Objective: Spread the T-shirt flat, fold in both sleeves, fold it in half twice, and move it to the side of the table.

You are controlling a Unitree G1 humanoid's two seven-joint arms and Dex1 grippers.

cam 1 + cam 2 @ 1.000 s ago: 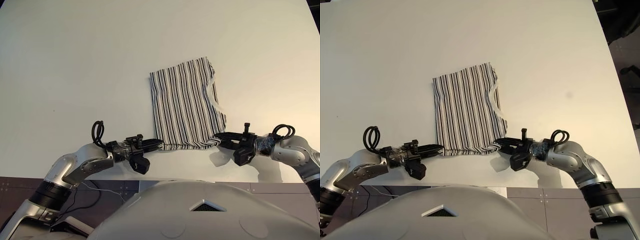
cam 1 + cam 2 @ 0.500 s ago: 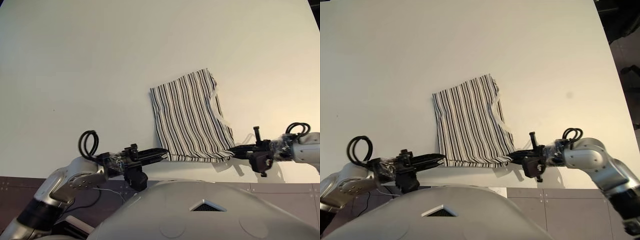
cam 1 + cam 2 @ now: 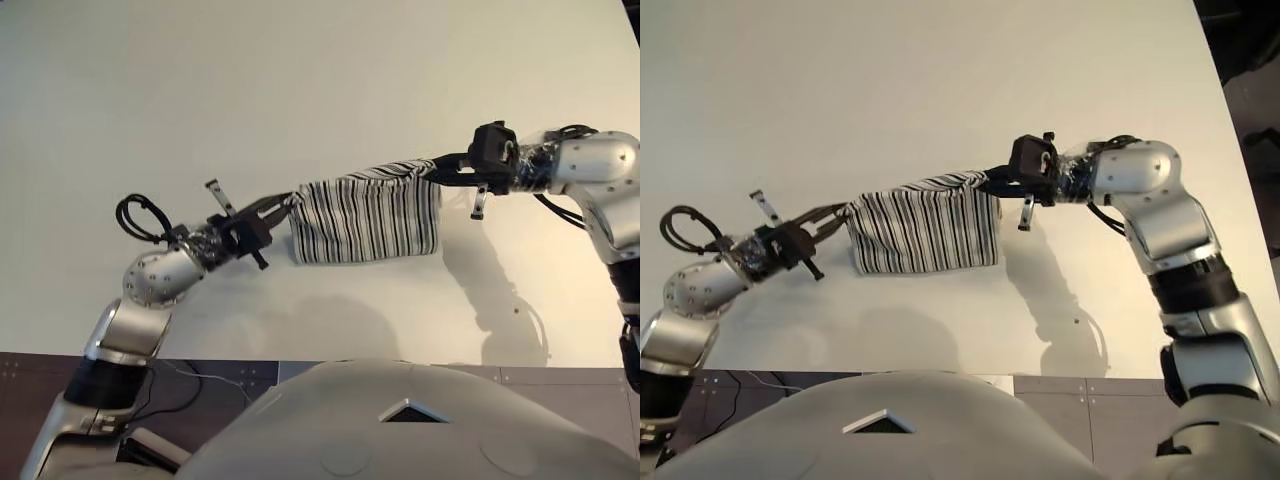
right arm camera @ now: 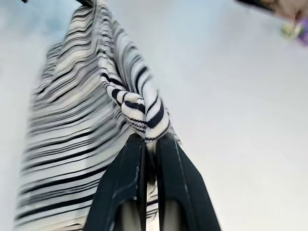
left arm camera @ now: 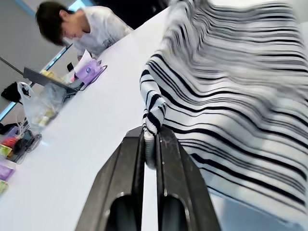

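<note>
You had the shirt [image 3: 365,218] hung between both grippers over the white table [image 3: 200,80], its long axis running left to right. The left gripper [image 3: 287,201] was clamped on one top corner and the right gripper [image 3: 438,168] on the other, at about the same height. The soft striped cloth draped as a doubled rectangle.

Black-and-white striped T-shirt [image 3: 365,215], white table [image 3: 200,100]

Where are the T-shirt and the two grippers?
T-shirt [image 3: 365,222], left eye view, middle of the striped cloth.
left gripper [image 3: 289,200], left eye view, between the fingertips pinching the shirt's left corner.
right gripper [image 3: 438,166], left eye view, between the fingertips pinching the right corner.
</note>
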